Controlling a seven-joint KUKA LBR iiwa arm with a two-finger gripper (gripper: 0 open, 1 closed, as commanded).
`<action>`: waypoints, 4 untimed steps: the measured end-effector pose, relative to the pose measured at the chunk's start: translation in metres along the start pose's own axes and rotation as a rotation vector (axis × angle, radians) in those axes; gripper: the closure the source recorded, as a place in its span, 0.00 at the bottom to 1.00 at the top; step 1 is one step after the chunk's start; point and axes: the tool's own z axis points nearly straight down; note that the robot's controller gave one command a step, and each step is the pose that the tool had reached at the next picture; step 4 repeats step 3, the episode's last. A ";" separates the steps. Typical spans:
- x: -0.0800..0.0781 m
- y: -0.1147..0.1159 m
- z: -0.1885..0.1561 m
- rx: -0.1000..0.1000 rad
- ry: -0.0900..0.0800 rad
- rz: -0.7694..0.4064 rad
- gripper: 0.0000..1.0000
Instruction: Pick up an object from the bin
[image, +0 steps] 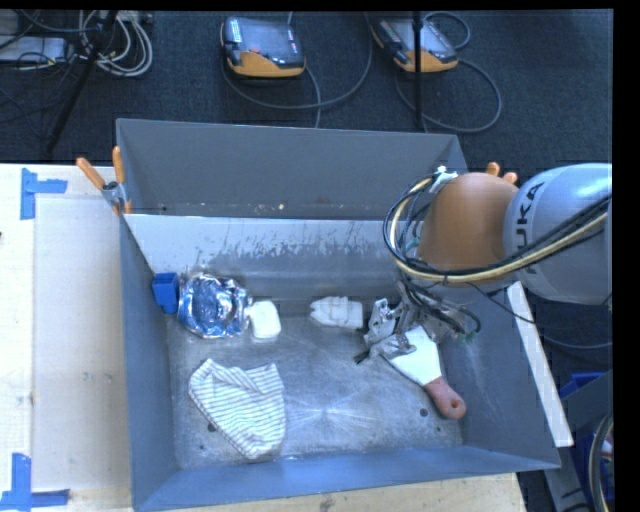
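My gripper (384, 332) hangs low over the right half of the bin floor, under the orange wrist cover. Right beneath it and to its right lies a white spatula (422, 364) with a reddish-brown handle that points toward the bin's front right corner. The gripper sits at the upper left edge of the spatula's blade; I cannot tell whether they touch. A small white crumpled lump (335, 312) lies just to the left of the gripper, near the back wall.
On the left lie a crinkled blue-and-silver bottle with a blue cap (205, 303) and a small white block (264, 320) beside it. A striped grey-white cloth (241, 405) is bunched at the front left. The arm and its cables cover the bin's right back corner.
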 end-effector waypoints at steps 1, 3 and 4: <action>0.005 0.002 -0.022 -0.003 -0.004 0.003 1.00; 0.015 0.001 -0.134 0.000 -0.014 0.028 1.00; 0.015 0.001 -0.134 0.000 -0.014 0.028 1.00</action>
